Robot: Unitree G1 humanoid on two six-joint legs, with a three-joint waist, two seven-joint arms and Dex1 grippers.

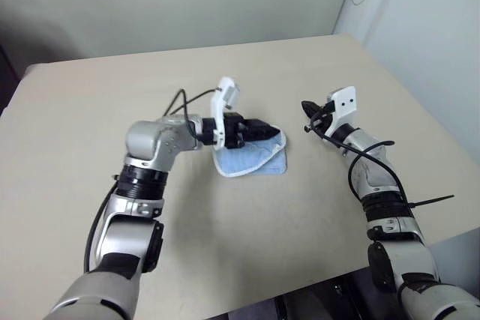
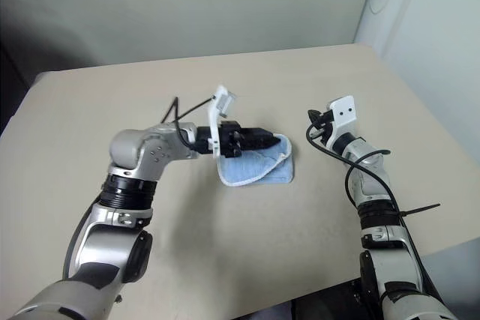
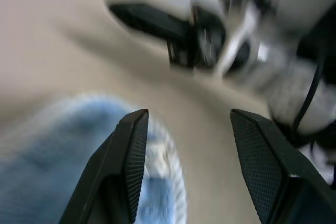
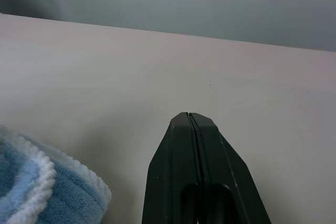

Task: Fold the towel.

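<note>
The towel (image 1: 251,160) lies folded near the middle of the beige table (image 1: 90,110), one white-edged corner curling upward on its right side. The left arm is bent at the elbow and reaches in from the left, forearm roughly level, with the left gripper (image 1: 264,130) pointing rightward over the towel's far edge. Its two black fingers (image 3: 131,150) stand well apart with nothing between them; the towel sits below and beside them. The right arm extends forward on the right side of the table, its right gripper (image 1: 307,108) raised above the surface, angled toward the left, well apart from the towel, fingers pressed fully together and empty.
</note>
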